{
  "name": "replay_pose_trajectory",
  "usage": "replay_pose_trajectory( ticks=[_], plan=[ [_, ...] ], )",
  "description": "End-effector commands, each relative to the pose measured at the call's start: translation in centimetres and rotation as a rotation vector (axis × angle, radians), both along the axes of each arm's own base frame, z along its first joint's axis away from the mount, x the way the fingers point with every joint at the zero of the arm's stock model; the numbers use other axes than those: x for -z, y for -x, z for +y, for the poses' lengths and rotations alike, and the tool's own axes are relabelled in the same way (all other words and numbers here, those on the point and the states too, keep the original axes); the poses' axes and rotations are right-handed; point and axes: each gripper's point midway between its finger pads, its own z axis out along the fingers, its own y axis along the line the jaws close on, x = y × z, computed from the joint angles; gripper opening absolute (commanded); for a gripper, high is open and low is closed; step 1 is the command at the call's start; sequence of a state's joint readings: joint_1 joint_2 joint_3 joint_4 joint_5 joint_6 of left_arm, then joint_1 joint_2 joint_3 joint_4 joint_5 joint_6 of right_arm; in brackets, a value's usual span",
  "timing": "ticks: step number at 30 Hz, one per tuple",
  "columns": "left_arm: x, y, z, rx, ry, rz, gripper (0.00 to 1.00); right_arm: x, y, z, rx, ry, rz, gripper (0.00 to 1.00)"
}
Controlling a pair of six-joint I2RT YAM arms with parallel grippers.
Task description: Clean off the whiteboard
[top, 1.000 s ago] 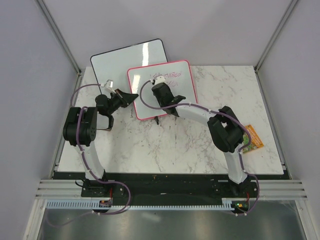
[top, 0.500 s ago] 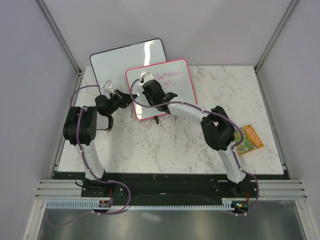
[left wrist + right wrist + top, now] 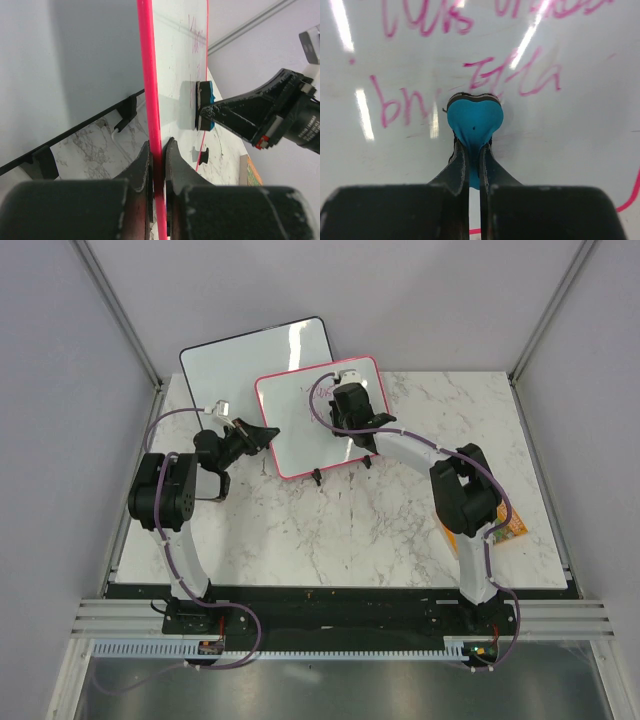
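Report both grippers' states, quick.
Left gripper: closed on the edge of the whiteboard.
Right gripper: closed on the blue eraser.

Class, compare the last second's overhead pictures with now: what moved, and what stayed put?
The right tool, gripping a small blue eraser, swept left across the pink-framed rectangular whiteboard, then back right toward its top right corner. The left tool stayed clamped on the board's left edge; the larger black-framed whiteboard behind did not move.
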State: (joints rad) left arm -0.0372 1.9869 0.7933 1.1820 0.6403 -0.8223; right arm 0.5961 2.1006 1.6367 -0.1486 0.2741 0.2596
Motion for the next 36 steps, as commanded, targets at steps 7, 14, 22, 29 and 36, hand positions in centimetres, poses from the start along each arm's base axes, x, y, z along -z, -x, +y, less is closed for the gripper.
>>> replay_pose_trajectory(
  ticks=[7, 14, 22, 29, 36],
  plan=[
    [1.8, 0.7, -0.5, 0.059, -0.125, -0.058, 0.02, 8.3, 1.9, -4.7, -0.004, 0.232, 0.164, 0.00],
    [1.5, 0.9, -0.7, 0.075, -0.124, -0.072, 0.02, 8.1, 7.8, 6.7, -0.336, 0.230, 0.148, 0.00],
    [1.2, 1.1, -1.0, 0.090, -0.124, -0.095, 0.02, 6.0, 6.3, 11.3, -0.419, 0.174, 0.070, 0.00],
    [1.1, 1.3, -1.0, 0.093, -0.123, -0.103, 0.02, 3.6, 1.8, 11.6, -0.341, 0.147, -0.008, 0.00],
    [0.9, 1.5, -1.1, 0.094, -0.119, -0.122, 0.02, 4.4, -2.8, 2.4, -0.095, 0.149, 0.046, 0.00]
  ],
)
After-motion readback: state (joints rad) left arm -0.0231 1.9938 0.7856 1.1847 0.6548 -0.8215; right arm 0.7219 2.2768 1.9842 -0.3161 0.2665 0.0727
